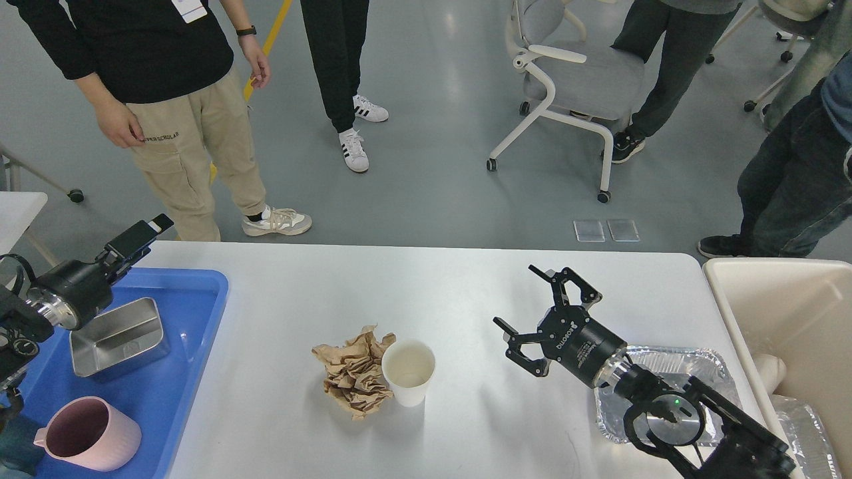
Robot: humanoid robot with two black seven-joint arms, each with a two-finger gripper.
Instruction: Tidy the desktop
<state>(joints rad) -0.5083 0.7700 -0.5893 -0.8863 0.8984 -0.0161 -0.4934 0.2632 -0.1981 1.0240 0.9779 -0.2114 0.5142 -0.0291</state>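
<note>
At nine o'clock on our desktop (466, 293), a blue tray (193, 346) holds a steel tin (120, 336) and pink mug (86, 436); our right gripper (532, 319) is spread, our left gripper (136, 243) unreadable.

Grey floor (439, 133) is taking soft overhead glare, smooth and slightly glossy. White-framed office chair (566, 80) with grey seat is standing on castors, serving as landmark. Left of the chair, a yellow floor line (269, 46) is running diagonally. Just below the chair's near castor, two clear rectangular plates (606, 231) are lying flat on the floor. Right of the chair, a second chair's base (772, 86) is showing at the frame edge. Far left of the chair, a white table corner (16, 213) is sitting beside a castor.
</note>
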